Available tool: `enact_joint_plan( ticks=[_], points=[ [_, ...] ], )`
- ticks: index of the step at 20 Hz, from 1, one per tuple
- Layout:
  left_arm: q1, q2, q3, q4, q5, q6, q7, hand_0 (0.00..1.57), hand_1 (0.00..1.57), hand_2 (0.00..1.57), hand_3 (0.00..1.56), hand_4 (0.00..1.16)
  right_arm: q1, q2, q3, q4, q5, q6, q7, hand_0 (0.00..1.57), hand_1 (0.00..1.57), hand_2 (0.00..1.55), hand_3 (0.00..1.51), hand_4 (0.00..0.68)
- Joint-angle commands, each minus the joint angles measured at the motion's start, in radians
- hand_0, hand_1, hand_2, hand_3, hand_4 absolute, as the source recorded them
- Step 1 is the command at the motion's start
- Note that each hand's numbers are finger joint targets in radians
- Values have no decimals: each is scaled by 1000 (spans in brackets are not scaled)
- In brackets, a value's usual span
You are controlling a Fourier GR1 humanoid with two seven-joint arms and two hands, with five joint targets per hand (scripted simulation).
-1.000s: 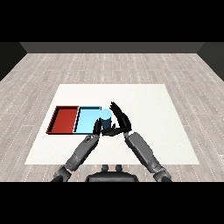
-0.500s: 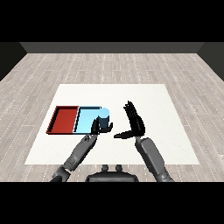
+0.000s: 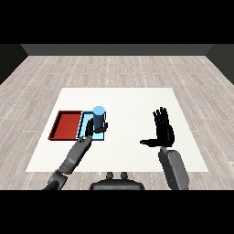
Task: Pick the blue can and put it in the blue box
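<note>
The blue can (image 3: 99, 116) is a smooth cylinder with a lighter round top, standing upright. It is at the light blue tray (image 3: 86, 129), over the right part of it, and the left robot hand (image 3: 93, 127) has its black fingers curled round the lower part of the can. Because the hand covers the bottom of the can, I cannot tell if the can rests on the tray floor or is held a little above it.

The light blue tray is a shallow rectangle with a low rim and a flat, plain surface. Just beside it on the left lies the red tray (image 3: 66, 124), of the same shallow rectangular shape, with a darker red rim; the two trays touch along one side.

The left forearm (image 3: 74, 155) is grey and rounded and comes in from the lower left corner toward the trays.

The right robot hand (image 3: 163, 130) is well apart from the can and the trays, on the right side of the bench (image 3: 128, 100). Its fingers are straight and point upward, the thumb stands out to the left, and it holds nothing.

The bench has a white, matte, flat top. Around it the floor (image 3: 117, 68) shows pale grey wooden planks.
</note>
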Motion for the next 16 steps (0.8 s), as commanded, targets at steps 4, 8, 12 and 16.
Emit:
enact_joint_plan(
  ticks=[4, 8, 12, 16],
  points=[
    [-86, 124, 147, 212, 33, -54, 68, 1571, 1571, 1571, 1503, 1086, 34, -12, -52, -15, -3, -6, 9, 0, 0, 0, 0, 0],
    [-181, 147, 185, 403, 20, -82, 100, 1571, 1571, 1571, 1517, 1068, 29, -10, -75, 34, -4, 18, -21, 0, 0, 0, 0, 0],
    [-243, 184, 190, 521, -27, -48, 150, 1571, 1571, 1571, 1486, 1051, -33, -12, -103, 93, 6, 7, -5, 0, 0, 0, 0, 0],
    [-287, 142, 173, 662, -66, -33, 200, 1571, 1571, 1536, 1413, 966, -30, 34, -97, 151, -7, 14, -37, 0, 0, 0, 0, 0]
  ],
)
